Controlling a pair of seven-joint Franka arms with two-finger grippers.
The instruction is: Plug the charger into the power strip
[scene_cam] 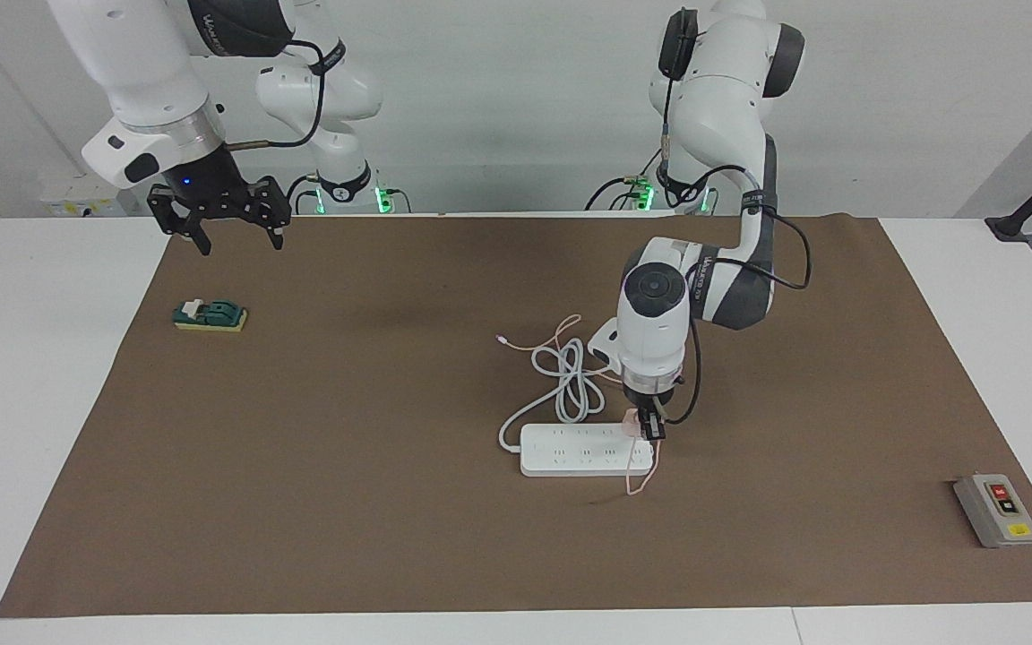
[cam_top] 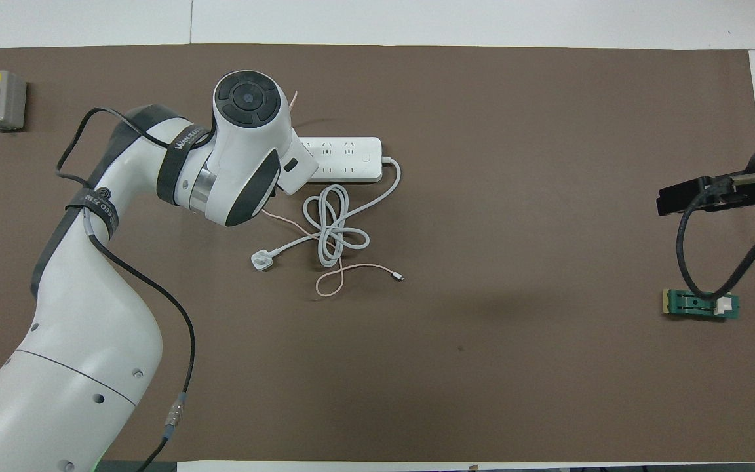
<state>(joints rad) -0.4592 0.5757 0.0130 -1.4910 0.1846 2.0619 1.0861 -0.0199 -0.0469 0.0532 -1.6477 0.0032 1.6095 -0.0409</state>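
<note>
The white power strip [scene_cam: 583,450] lies flat on the brown mat; it also shows in the overhead view [cam_top: 345,159]. My left gripper [scene_cam: 650,430] points straight down over the strip's end toward the left arm's end of the table. It is shut on the pale-pink charger [scene_cam: 631,421], which sits at the strip's top face. The thin pink cable [scene_cam: 637,479] hangs over the strip's edge, and its other end [cam_top: 351,269] lies nearer the robots. In the overhead view the arm hides the charger. My right gripper [scene_cam: 240,240] waits open, raised over the mat's corner.
The strip's thick white cord [scene_cam: 570,381] is coiled beside it, ending in a white plug [cam_top: 261,261]. A green block [scene_cam: 210,315] lies under the right gripper. A grey box with a red switch and a yellow label [scene_cam: 997,509] sits toward the left arm's end.
</note>
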